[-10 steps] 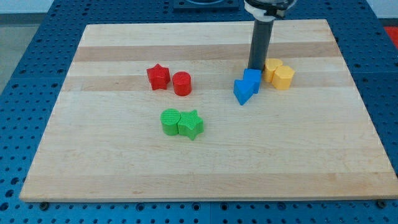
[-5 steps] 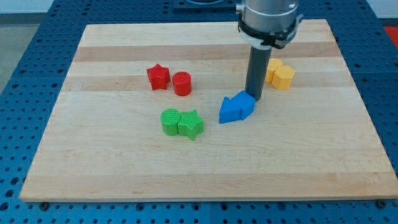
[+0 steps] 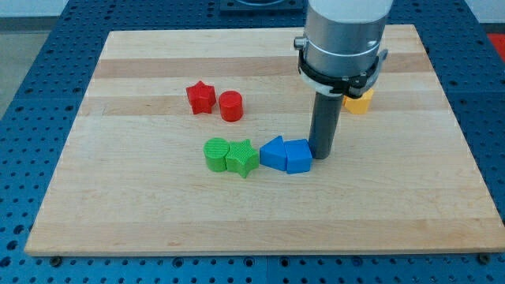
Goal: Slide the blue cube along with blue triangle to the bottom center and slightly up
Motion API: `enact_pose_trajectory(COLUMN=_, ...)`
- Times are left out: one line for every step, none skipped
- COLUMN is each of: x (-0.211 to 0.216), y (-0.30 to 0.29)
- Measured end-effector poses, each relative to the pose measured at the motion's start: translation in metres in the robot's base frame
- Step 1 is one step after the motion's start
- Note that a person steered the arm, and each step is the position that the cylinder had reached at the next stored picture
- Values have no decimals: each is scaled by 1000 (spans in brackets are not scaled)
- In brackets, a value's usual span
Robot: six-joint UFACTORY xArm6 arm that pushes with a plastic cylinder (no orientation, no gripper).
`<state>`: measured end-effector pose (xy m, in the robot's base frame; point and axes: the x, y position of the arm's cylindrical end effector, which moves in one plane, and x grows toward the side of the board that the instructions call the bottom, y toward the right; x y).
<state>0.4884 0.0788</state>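
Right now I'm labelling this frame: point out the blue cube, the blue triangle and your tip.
blue cube (image 3: pixel 297 155), camera view, on its front face.
blue triangle (image 3: pixel 272 153), camera view, on its left sloping face.
my tip (image 3: pixel 319 155), camera view, the rod's very end, touching the cube's right side.

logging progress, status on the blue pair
My tip at the blue cube's right edge. Blue triangle against cube's left. Green star close left of triangle, in the way.

My tip (image 3: pixel 320 155) is pressed against the blue cube (image 3: pixel 297 155), which is joined to the blue triangle (image 3: pixel 273 152) beside the green star (image 3: pixel 243 158).
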Motion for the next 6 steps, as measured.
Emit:
enact_pose_trajectory(x=9, y=5)
enact_pose_trajectory(x=37, y=10)
enact_pose_trajectory(x=60, y=-2)
enact_pose_trajectory(x=57, y=-31)
enact_pose_trajectory(x=54, y=-40)
enact_pose_trajectory(x=51, y=-27)
